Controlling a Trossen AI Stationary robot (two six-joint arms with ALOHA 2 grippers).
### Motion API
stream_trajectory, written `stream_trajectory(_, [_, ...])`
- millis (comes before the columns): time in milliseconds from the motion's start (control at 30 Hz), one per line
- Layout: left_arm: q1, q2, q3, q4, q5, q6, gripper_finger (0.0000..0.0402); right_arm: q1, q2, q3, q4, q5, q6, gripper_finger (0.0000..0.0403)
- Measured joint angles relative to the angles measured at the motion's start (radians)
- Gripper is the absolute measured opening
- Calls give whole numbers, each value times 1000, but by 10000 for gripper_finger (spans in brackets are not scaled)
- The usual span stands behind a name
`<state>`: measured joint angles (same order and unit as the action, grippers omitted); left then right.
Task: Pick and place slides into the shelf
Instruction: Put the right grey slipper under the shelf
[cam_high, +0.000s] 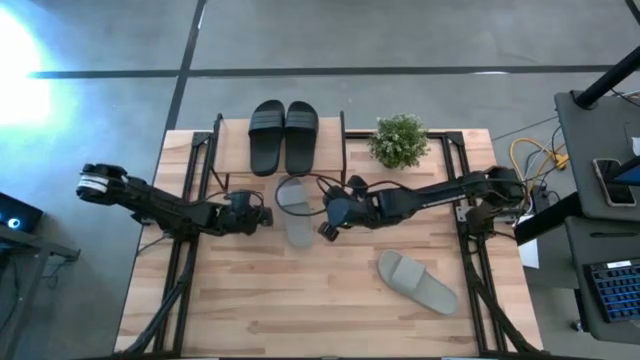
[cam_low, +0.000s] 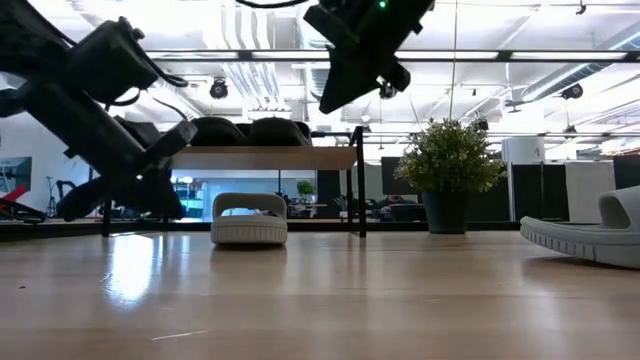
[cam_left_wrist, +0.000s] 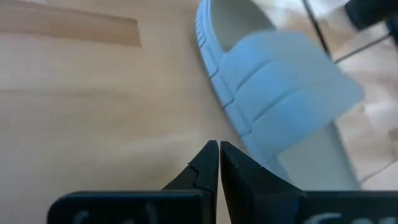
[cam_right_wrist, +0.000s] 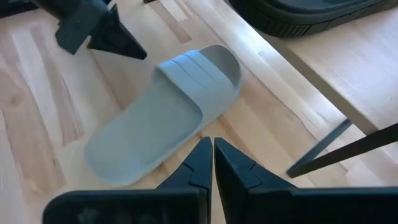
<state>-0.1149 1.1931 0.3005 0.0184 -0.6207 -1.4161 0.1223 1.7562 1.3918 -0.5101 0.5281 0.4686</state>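
nearest the table's front edge, off to the right, one light grey slide (cam_high: 418, 282) lies flat on the bare tabletop (cam_high: 300, 310) by itself, well apart from both arms — in the low view it shows at the far right edge (cam_low: 585, 236).

further in, at mid-table, the second grey slide (cam_high: 295, 208) lies flat with its strap end toward the shelf, partly under the shelf's front edge; the low view shows its heel end (cam_low: 249, 219) sitting on the table below the top board. the left gripper (cam_high: 262, 217) sits just beside this slide on its left, low to the wood, jaws pressed together with nothing between them (cam_left_wrist: 219, 163). the right gripper (cam_high: 330, 226) hangs above the table just to the slide's right, raised clear of it, fingers likewise clenched on nothing (cam_right_wrist: 208, 163).

beyond them stands the shelf (cam_high: 330, 135), its light top board carrying the black pair of slides (cam_high: 284, 135) side by side, toes toward the far edge. to the shelf's right, at the back of the table, a small potted plant (cam_high: 399, 140) stands upright.
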Motion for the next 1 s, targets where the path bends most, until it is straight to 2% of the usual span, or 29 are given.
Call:
stream_trajectory(133, [42, 32, -2, 102, -3, 15, 2, 0, -2, -2, -4, 4, 0, 8])
stream_trajectory(333, [72, 164, 4, 291, 28, 19, 2, 0, 6, -8, -12, 20, 3, 8])
stream_trajectory(567, [75, 321, 53, 421, 42, 28, 2, 0, 6, -10, -12, 23, 2, 8])
stream_trajectory(700, [79, 373, 106, 456, 45, 91, 2, 0, 6, -12, -15, 23, 3, 8])
stream_trajectory(867, [81, 383, 152, 453, 42, 174, 2, 0, 6, -12, -51, 21, 3, 8])
stream_trajectory(1000, [81, 290, 149, 358, 39, 232, 2, 0, -1, -13, -223, 0, 63, 8])
